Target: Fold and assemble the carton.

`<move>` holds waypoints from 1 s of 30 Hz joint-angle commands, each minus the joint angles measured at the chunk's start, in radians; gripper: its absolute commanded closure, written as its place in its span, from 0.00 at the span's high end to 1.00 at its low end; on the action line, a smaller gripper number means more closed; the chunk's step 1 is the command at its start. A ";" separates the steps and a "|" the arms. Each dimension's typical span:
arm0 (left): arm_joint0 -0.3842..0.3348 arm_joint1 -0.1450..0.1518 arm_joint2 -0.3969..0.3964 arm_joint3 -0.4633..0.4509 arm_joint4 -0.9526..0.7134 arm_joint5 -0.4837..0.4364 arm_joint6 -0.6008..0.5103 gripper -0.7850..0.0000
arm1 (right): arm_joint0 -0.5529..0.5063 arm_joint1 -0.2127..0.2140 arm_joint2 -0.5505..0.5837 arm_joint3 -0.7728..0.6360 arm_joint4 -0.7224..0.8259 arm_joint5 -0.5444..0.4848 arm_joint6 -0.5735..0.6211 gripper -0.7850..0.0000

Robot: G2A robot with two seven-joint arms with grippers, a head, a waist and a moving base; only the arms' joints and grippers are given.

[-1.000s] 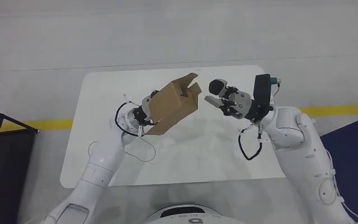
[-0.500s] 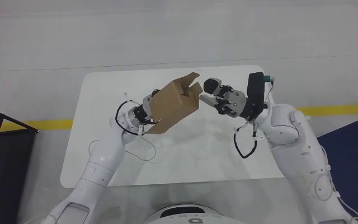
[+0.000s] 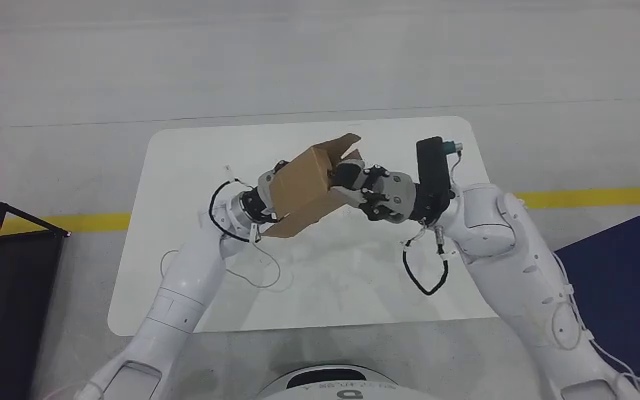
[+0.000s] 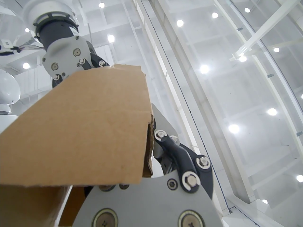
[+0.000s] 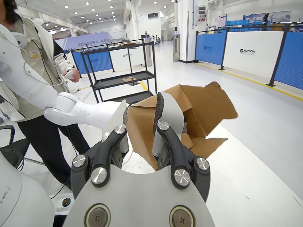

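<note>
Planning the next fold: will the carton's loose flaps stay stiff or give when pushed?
Probably light: the left gripper holds the carton up by one end. Its flaps look thin and creased, so they likely hinge easily.

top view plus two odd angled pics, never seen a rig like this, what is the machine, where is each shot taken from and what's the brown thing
This is a two-armed robot at a white table. The top view looks down from a camera above its arms. The other two pictures come from cameras on its wrists, each looking past that arm's own end effector, the two-fingered clamp at its tip. The brown thing is a cardboard carton, partly folded, flaps open. The left end effector holds it above the table. The right end effector is at its open end, fingers apart on either side of one cardboard wall, as the right wrist view shows.
</note>
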 commanded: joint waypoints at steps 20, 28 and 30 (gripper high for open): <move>0.024 0.000 -0.006 -0.021 0.017 -0.002 -0.013 0.00 | -0.072 0.021 0.119 0.060 0.009 0.007 -0.011 0.36; 0.021 -0.005 0.008 -0.018 0.020 -0.005 -0.011 0.00 | -0.027 0.013 0.046 0.040 0.022 -0.001 -0.004 0.26; 0.024 -0.006 0.011 -0.019 0.022 -0.008 -0.015 0.00 | -0.017 0.011 0.021 0.054 0.021 0.000 0.014 0.16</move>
